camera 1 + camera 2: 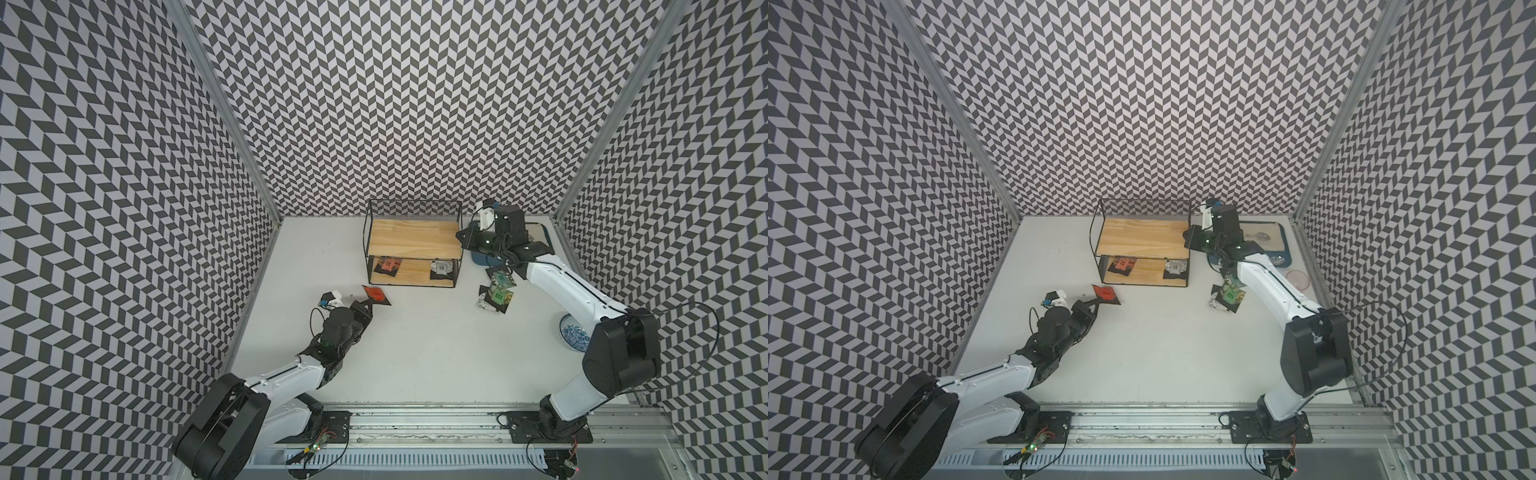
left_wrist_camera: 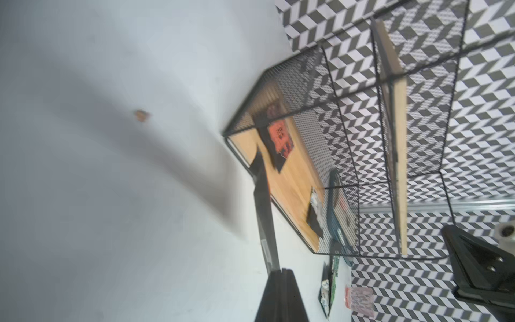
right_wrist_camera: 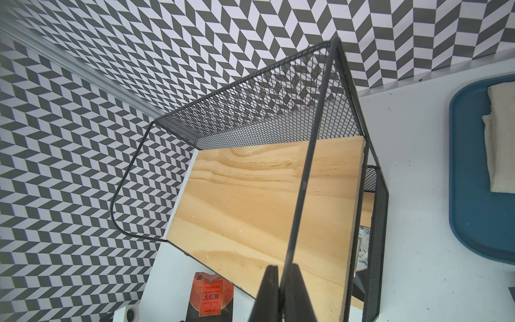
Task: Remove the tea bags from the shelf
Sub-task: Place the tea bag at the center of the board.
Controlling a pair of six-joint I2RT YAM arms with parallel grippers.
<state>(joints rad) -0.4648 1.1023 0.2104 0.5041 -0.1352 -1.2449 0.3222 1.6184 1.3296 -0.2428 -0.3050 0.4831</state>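
The shelf (image 1: 415, 237) stands at the back of the table, its top board bare. On its lower board lie an orange-red tea bag (image 1: 387, 265) and a white-silver one (image 1: 440, 268). My left gripper (image 1: 365, 305) is shut on the corner of an orange-red tea bag (image 1: 376, 295), held just above the table in front of the shelf's left end; the left wrist view shows the bag edge-on (image 2: 264, 212). My right gripper (image 3: 282, 269) is shut on the thin wire at the shelf's upper right end. A pile of green, teal and white tea bags (image 1: 496, 293) lies on the table right of the shelf.
A blue tray (image 3: 468, 167) with a beige cloth sits behind the right arm. A blue-patterned bowl (image 1: 573, 332) stands by the right wall, and a pink round dish (image 1: 1298, 278) lies near the tray. Patterned walls close in three sides.
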